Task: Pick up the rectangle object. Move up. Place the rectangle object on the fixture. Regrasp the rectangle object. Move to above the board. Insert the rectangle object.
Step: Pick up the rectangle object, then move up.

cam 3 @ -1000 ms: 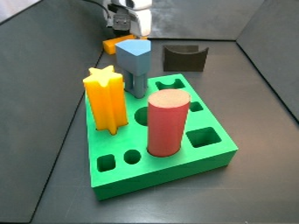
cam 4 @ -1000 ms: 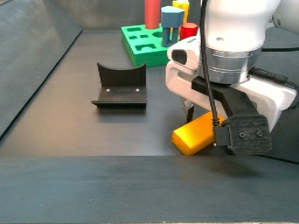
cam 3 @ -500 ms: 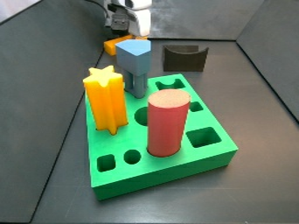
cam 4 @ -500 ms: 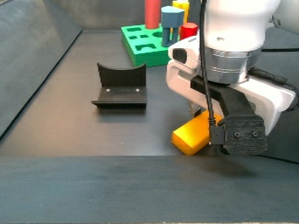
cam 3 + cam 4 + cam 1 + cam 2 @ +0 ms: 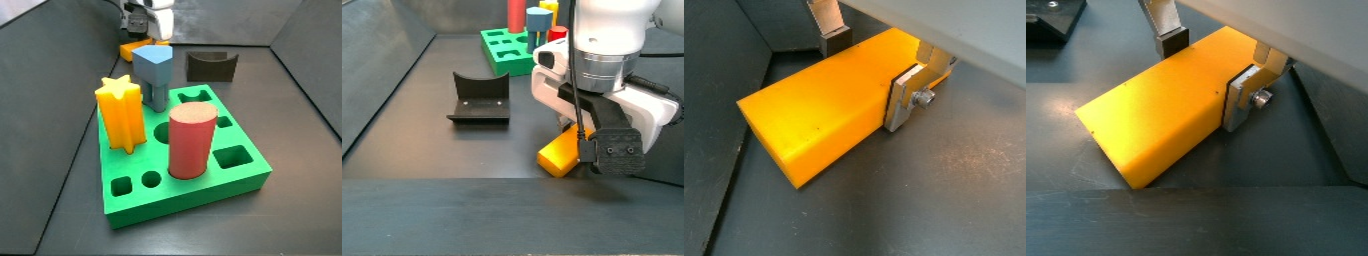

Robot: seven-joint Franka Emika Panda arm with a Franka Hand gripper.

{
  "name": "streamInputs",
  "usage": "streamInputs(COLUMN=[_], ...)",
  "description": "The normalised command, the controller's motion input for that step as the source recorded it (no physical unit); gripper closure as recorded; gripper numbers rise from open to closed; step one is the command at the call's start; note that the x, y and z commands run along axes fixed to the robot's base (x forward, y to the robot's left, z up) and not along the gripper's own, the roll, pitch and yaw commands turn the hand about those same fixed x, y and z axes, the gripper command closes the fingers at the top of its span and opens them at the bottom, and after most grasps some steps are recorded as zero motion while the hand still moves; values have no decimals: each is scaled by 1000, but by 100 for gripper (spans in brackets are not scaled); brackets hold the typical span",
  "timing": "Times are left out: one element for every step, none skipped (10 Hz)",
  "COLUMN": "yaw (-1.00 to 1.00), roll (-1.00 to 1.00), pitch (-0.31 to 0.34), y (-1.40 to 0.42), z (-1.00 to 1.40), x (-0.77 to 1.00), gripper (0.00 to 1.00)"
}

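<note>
**Pickup stage: claw straddling the block, grip closed**

Gripper (image 5: 871,60) is down at the floor, well apart from the green board (image 5: 201,180). The rectangle object (image 5: 831,100) lies on its long side on the dark floor, and the fingers (image 5: 909,88) sit on either side of it near one end. In both wrist views the silver plates look flush against the block's long faces; the pads are closed and pressing. In a side view the block (image 5: 563,152) sits under the wrist with one end sticking out toward the camera.

Handling, my read:
- Rigid, plain block with flat parallel faces, good for a two-finger pinch. Probably light.
- Surface looks smooth and slightly glossy, so it could slip or pivot if gripped off-centre. The current hold is toward one end, so the free end may droop on lift.
- Nothing fragile about it.

The fixture (image 5: 478,98) stands empty between here and the board, ready for the regrasp. The board already holds a star post (image 5: 120,112), a grey-blue peg (image 5: 154,75) and a red cylinder (image 5: 191,140).
</note>
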Motion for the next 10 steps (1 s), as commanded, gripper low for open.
streamInputs(yaw=[0,0,0,0,0,3,5,3,-10,-12], roll=[0,0,0,0,0,-3,-8,-10,-5,1], pitch=[0,0,0,0,0,9,31,42,30,29], y=[0,0,0,0,0,3,6,2,-24,-15], z=[0,0,0,0,833,817,744,646,480,335], x=[0,0,0,0,0,-15,-32,-43,-32,-26], gripper=[100,100,100,100,100,100,100,100,100,100])
